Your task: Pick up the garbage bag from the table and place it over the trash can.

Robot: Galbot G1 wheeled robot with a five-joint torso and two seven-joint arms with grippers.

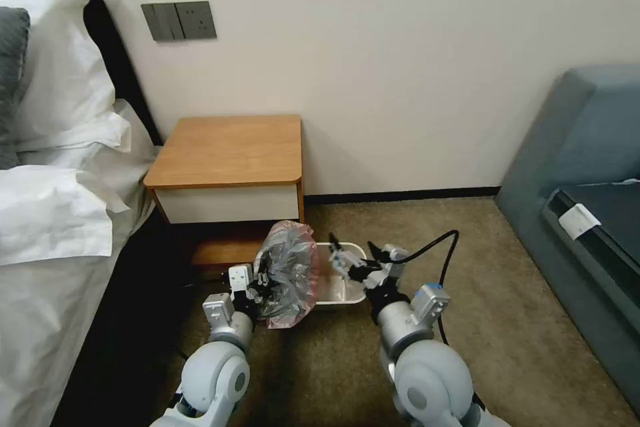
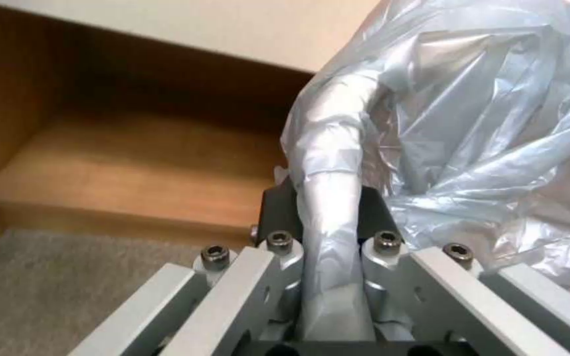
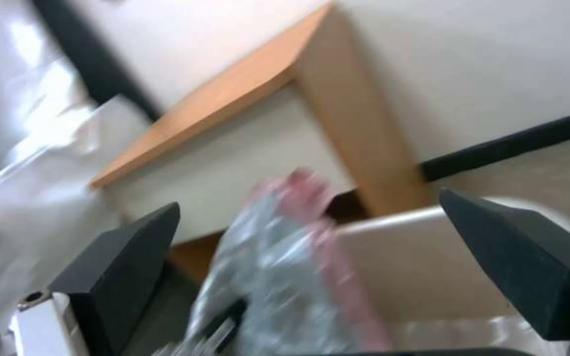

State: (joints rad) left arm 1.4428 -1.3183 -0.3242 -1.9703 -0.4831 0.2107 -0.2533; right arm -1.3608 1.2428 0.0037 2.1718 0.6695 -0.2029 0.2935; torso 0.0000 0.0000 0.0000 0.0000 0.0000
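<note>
The grey garbage bag (image 1: 288, 275) with its pink edge hangs bunched over the left end of the cream trash can (image 1: 343, 293) on the carpet. My left gripper (image 1: 261, 281) is shut on a fold of the bag (image 2: 328, 217), pinched between its black pads. My right gripper (image 1: 341, 260) hovers open above the can's right part, its black fingers (image 3: 126, 267) spread wide with the bag (image 3: 285, 277) and the can's rim (image 3: 391, 222) between them but untouched. The table (image 1: 230, 150) stands behind the can, its wooden top bare.
A bed with white linen (image 1: 53, 200) lies close on the left. A blue-grey sofa (image 1: 587, 200) stands to the right. The wall runs behind the table, and open carpet (image 1: 487, 267) spreads right of the can. The table's low shelf (image 2: 133, 163) sits just beyond my left gripper.
</note>
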